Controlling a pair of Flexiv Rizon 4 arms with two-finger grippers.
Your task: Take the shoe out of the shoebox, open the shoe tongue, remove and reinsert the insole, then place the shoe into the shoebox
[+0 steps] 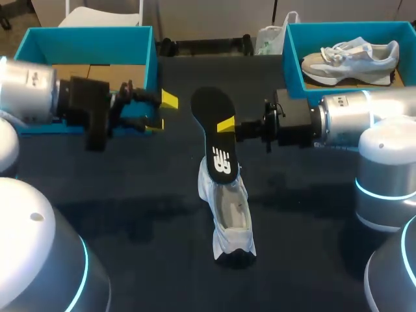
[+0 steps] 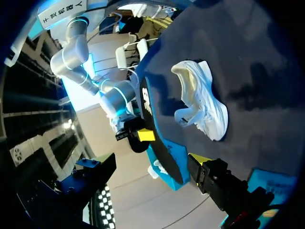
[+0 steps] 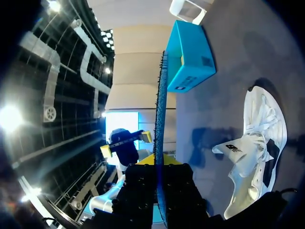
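The white mesh shoe (image 1: pixel 231 211) lies mid-way on the dark tabletop (image 1: pixel 130 214), a teal cardboard shoebox (image 1: pixel 84 39) far left, a second teal shoebox (image 1: pixel 292 58) far right holding a grey sneaker (image 1: pixel 351 57), while the right gripper (image 1: pixel 226 125) pinches the flat black insole (image 1: pixel 218 140) and the left gripper (image 1: pixel 162 110) has its fingers spread apart.

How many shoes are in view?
2: a white shoe mid-table and a grey shoe in the right-hand shoebox. The left shoebox's floor is partly hidden.

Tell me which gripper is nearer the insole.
Right. The right gripper is shut on the insole at its edge. The left gripper hangs open off to the insole's other side, not touching it.
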